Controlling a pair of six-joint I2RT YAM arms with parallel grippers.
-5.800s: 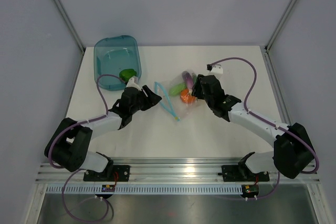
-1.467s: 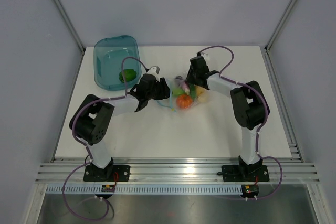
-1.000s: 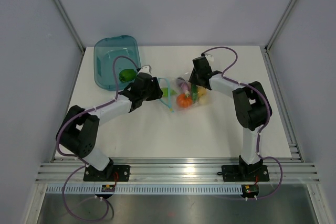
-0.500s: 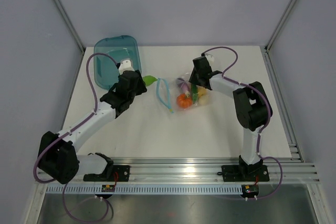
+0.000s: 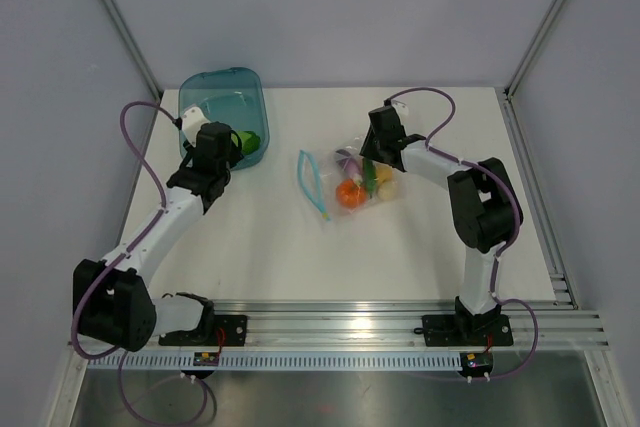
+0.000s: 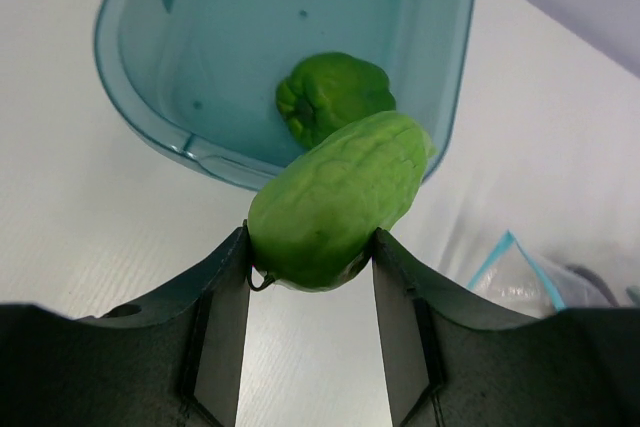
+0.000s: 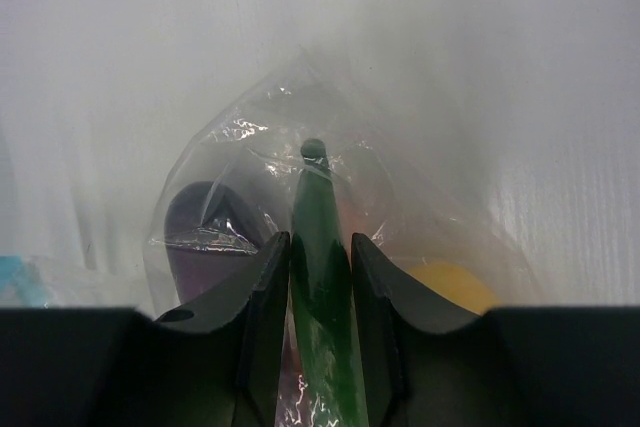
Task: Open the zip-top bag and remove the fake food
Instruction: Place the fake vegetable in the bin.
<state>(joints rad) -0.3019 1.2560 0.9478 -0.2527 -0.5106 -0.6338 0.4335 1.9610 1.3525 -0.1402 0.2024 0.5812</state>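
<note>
Well left of the zip-top bag, the teal tub already holds a green pepper. The left claw, which half a second ago was midway between bag and tub, now hangs over the tub's near rim, its jaws pinching a pale green pod. That looks like the second piece out of the bag, and only the release seems to be left. The pepper lies right under the pod and the tub wall is close, so the drop probably needs to be a little further in. The bag lies flat on the white bench, its blue zip strip gaping toward the tub. An orange tomato, a purple eggplant and a yellow lemon are inside it; no egg can be made out. At the bag's closed far end the right claw has come down, pressed on the film with a slim dark-green piece caught between its jaws. Several pieces remain inside, and nothing lies between bag and tub.
</note>
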